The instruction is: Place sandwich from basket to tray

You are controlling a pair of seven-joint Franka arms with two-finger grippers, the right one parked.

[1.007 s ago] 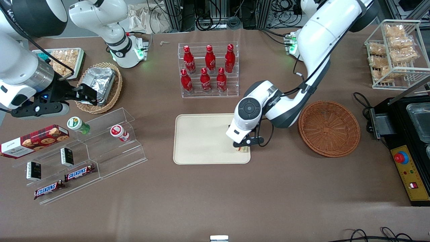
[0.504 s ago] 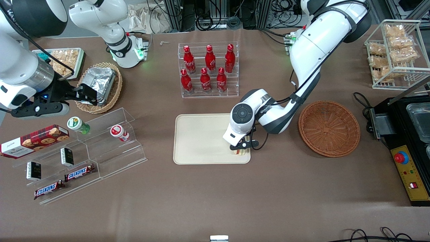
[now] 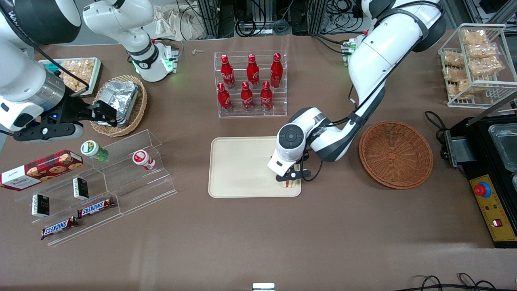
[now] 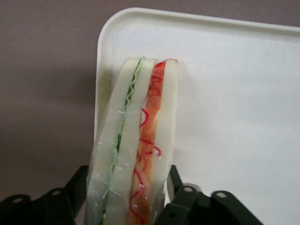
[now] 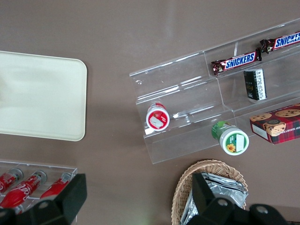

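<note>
The surface (image 3: 258, 242) carries the tray (image 3: 238, 169), the landmark; the basket (image 3: 396, 154) lies beside it, toward the working arm's end. Over the tray's corner nearest the front camera and basket, the end effector (image 3: 291, 177) pinches the sandwich (image 4: 136, 150), standing on edge, its long axis running straight out from the fingers toward that corner's rim

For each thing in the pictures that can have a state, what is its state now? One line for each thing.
sandwich: wrapped, standing on edge, held between the claw's fingers over a corner of the tray
claw: shut on the sandwich, low over the tray
tray: flat on the table, bare apart from the sandwich corner
basket: upright, empty
cola bottles: upright, capped, in their clear rack
</note>
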